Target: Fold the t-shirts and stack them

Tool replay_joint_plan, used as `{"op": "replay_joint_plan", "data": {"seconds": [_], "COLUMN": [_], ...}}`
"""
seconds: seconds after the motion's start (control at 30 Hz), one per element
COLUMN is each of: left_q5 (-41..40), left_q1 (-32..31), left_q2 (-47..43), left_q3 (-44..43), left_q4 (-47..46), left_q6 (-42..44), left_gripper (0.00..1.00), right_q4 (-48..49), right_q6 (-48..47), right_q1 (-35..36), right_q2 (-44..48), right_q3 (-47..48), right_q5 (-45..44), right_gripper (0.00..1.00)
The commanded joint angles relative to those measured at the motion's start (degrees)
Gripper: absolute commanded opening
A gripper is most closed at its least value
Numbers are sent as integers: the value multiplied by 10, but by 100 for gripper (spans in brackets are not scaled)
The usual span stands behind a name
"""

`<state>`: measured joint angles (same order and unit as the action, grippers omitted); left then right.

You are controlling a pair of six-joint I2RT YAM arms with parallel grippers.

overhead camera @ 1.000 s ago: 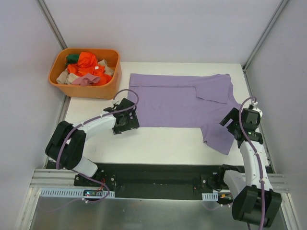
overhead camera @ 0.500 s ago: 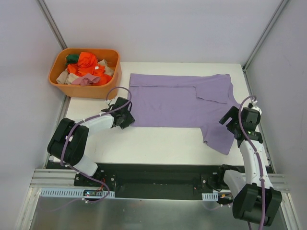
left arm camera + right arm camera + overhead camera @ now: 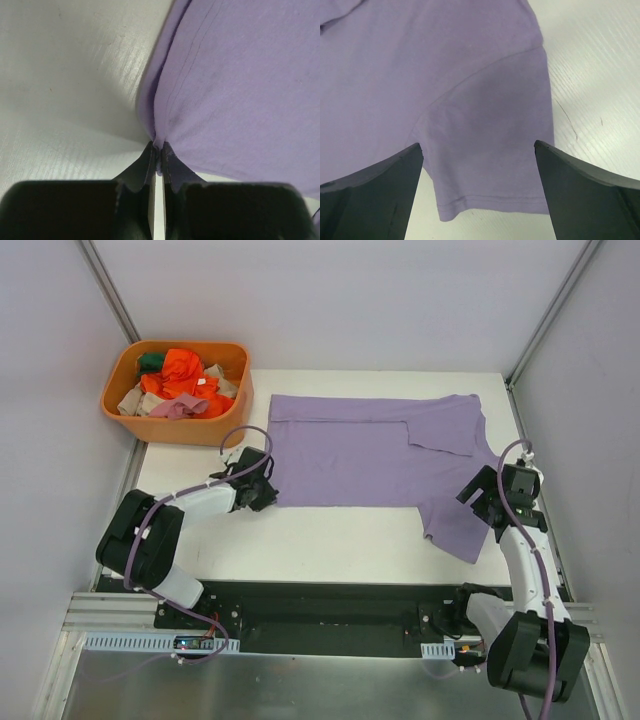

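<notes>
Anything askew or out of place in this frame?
Nothing damaged or spilled. The purple t-shirt lies lopsided: its far sleeve is folded in, while the near sleeve sticks out by the open right gripper.

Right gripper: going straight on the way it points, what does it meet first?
Probably the sleeve of the purple t-shirt, lying flat on the table right ahead of the open right gripper; depth is unclear.

left claw [image 3: 157, 156] — pinching purple t-shirt [image 3: 240, 90] hem | white table [image 3: 65, 85]
</notes>
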<state>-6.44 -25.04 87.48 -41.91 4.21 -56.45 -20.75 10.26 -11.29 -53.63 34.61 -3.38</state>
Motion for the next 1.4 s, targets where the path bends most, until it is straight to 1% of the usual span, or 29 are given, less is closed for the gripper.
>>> {"op": "replay_joint_plan", "data": {"seconds": [0.0, 0.07, 0.17, 0.27, 0.37, 0.47, 0.53, 0.57, 0.67, 0.7, 0.77, 0.9, 1.07, 1.13, 1.27, 1.33, 1.37], "left_q5": [1, 2, -16, -32, -32, -27, -26, -26, -18, -17, -18, -19, -10, -12, -8, -7, -6], "left_q1": [3, 3, 3, 3, 3, 3, 3, 3, 3, 3, 3, 3, 3, 3, 3, 3, 3], "left_q2": [-23, -30, -45, -57, -59, -57, -55, -54, -52, -53, -53, -50, -49, -50, -51, -51, -51], "left_q3": [9, 9, 10, 17, 19, 19, 17, 17, 17, 18, 19, 17, 14, 14, 13, 12, 12], "left_q4": [24, 24, 24, 22, 21, 22, 21, 20, 20, 19, 19, 19, 19, 19, 19, 19, 19], "left_q6": [12, 15, 26, 31, 32, 31, 33, 34, 36, 35, 36, 39, 42, 43, 45, 48, 48], "left_gripper": [0, 0, 0, 0, 0, 0, 0, 0, 0, 0, 0, 0, 0, 0, 0, 0, 0], "right_q4": [-88, -133, -187, -244, -259, -248, -239, -231, -194, -173, -142, -103, -64, -54, -35, -27, -26], "right_q6": [44, 60, 51, 87, 132, 168, 173, 171, 160, 160, 165, 165, 159, 154, 139, 137, 138], "right_q1": [-3, -2, -4, -9, -22, -28, -32, -33, -34, -33, -33, -34, -34, -34, -34, -34, -34], "right_q2": [-9, -2, 20, 50, 84, 99, 90, 78, 41, 28, -2, -50, -81, -88, -103, -111, -116], "right_q3": [46, 49, 41, 25, -7, -45, -63, -69, -84, -92, -103, -111, -110, -106, -96, -91, -89], "right_q5": [-48, -42, -16, -14, 2, 15, 28, 28, 80, 93, 103, 90, 72, 56, 37, 37, 16], "right_gripper": [96, 97, 97, 97, 97, 99, 95, 91, 75, 72, 69, 59, 47, 39, 39, 41, 42]}}
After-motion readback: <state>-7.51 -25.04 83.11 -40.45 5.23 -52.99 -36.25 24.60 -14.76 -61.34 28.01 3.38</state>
